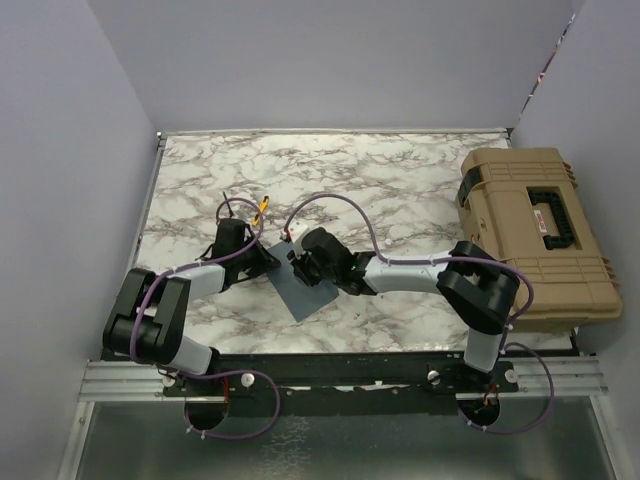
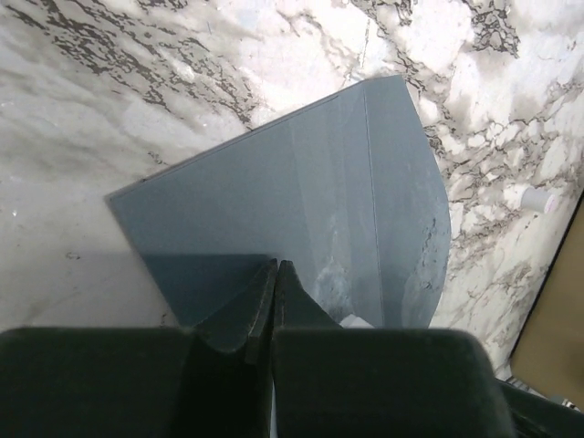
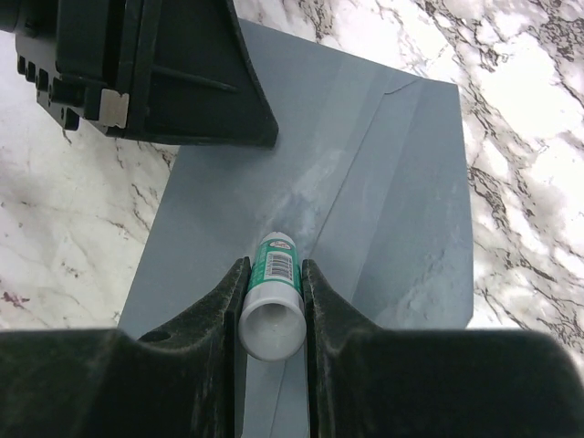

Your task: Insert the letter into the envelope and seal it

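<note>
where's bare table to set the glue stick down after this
Free: the marble table along the back wall, left of the tan case, and the near edge right of the envelope. Crowded: the centre, where the left gripper and the right gripper, holding the glue stick, meet over the envelope.

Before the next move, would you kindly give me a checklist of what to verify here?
1. Right gripper holds glue stick: ok.
2. Left gripper shut, tips over the envelope: ok; whether it pins it down, cannot tell.
3. Envelope flat on table: ok.
4. Glue smear along the envelope's fold: ok.
5. Letter inside: cannot tell, none in view.
6. Envelope sealed: cannot tell.
</note>
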Controlling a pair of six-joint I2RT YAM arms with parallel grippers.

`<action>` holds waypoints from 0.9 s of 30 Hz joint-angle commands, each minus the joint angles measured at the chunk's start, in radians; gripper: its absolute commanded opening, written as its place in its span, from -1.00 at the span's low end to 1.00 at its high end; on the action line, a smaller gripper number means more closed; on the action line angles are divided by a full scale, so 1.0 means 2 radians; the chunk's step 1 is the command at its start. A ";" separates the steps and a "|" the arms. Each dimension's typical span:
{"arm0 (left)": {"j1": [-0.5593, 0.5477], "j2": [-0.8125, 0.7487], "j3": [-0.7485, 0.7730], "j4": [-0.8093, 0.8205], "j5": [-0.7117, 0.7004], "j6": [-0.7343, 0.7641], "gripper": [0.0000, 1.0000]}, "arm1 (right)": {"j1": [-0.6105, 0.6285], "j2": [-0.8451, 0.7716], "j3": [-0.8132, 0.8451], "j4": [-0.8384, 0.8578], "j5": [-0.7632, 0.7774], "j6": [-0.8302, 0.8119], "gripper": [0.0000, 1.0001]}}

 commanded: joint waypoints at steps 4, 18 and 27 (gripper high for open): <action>0.006 0.023 -0.029 0.004 0.002 -0.008 -1.00 | 0.011 0.043 0.028 0.015 0.051 -0.025 -0.99; 0.014 0.041 -0.039 0.004 -0.006 -0.037 -1.00 | 0.034 -0.005 -0.027 -0.038 0.034 -0.049 -0.99; 0.016 0.040 -0.051 0.011 -0.007 -0.041 -1.00 | 0.034 0.008 -0.008 -0.059 0.032 -0.032 -0.99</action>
